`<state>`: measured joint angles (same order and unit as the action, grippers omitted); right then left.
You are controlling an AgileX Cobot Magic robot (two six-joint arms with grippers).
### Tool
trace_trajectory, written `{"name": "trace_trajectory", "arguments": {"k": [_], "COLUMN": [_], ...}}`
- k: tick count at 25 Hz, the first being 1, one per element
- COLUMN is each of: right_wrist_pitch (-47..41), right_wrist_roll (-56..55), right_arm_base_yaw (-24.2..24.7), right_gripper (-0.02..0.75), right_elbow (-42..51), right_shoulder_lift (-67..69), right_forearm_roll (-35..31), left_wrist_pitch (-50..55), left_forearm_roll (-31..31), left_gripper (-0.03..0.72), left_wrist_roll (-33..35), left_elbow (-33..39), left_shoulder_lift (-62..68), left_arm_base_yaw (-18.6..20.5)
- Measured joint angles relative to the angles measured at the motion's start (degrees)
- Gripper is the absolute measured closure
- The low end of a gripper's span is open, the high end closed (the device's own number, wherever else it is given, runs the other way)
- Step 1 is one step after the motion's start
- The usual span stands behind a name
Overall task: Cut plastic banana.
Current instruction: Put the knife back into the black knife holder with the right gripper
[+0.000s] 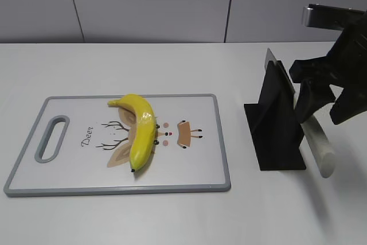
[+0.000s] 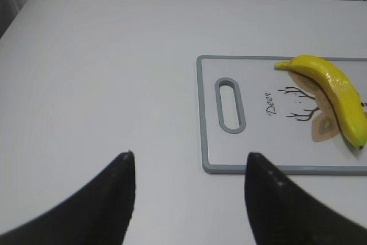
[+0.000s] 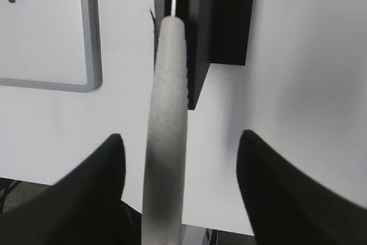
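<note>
We see the glossy curved yellow plastic banana lying on the white grey-rimmed cutting board toward the table's left-front area. Right claw is spread wide, its fingers either side of the white knife handle sticking out of the black knife stand near the right edge, not touching it. Left claw is spread too, hovering over bare table left of the board.
</note>
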<state>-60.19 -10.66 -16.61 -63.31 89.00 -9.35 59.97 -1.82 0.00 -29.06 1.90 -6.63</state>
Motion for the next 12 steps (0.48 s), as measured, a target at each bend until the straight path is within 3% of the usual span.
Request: {"name": "trace_trajectory", "arguments": {"k": [3,12], "right_wrist_pitch": [0.14,0.46], "right_wrist_roll": [0.37,6.86], "right_arm_base_yaw": [0.00,0.00], "right_gripper": [0.221,0.197], "right_elbow": [0.00,0.00], "right_shoulder_lift": [0.00,-2.63], "right_forearm_roll": [0.00,0.00], "left_wrist_pitch": [0.00,0.00], "left_forearm_roll": [0.00,0.00], "left_gripper": [0.105,0.105], "left_wrist_roll": [0.00,0.00], "left_elbow": [0.00,0.00], "left_shoulder_lift": [0.00,0.00], "left_arm_base_yaw": [0.00,0.00]}}
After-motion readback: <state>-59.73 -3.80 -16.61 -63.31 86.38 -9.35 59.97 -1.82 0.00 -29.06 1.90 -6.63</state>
